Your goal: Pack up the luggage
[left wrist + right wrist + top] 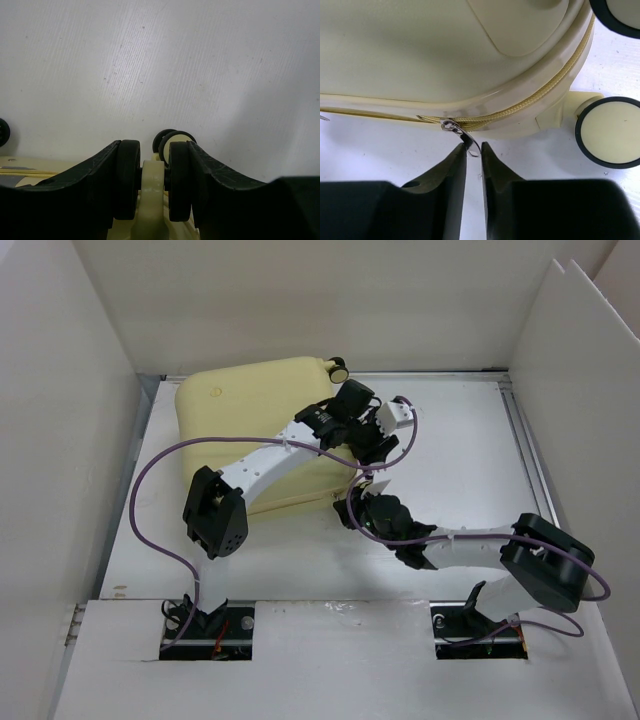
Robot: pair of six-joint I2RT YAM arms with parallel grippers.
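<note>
The luggage (240,410) is a pale yellow hard-shell suitcase lying closed at the back left of the table. My left gripper (370,462) reaches over its right side. In the left wrist view the left gripper (152,167) is shut on a twin black caster wheel (179,180) with a cream bracket between its halves. My right gripper (347,503) is at the suitcase's near right edge. In the right wrist view the right gripper (474,149) is shut on the metal zipper pull (462,135), which hangs from the yellow zipper (540,97).
White foam walls (60,440) stand on the left, back and right. Another wheel (338,368) sticks out at the suitcase's far right corner. A cream-faced wheel (610,131) sits right of my right fingers. Bare white table (460,460) lies to the right.
</note>
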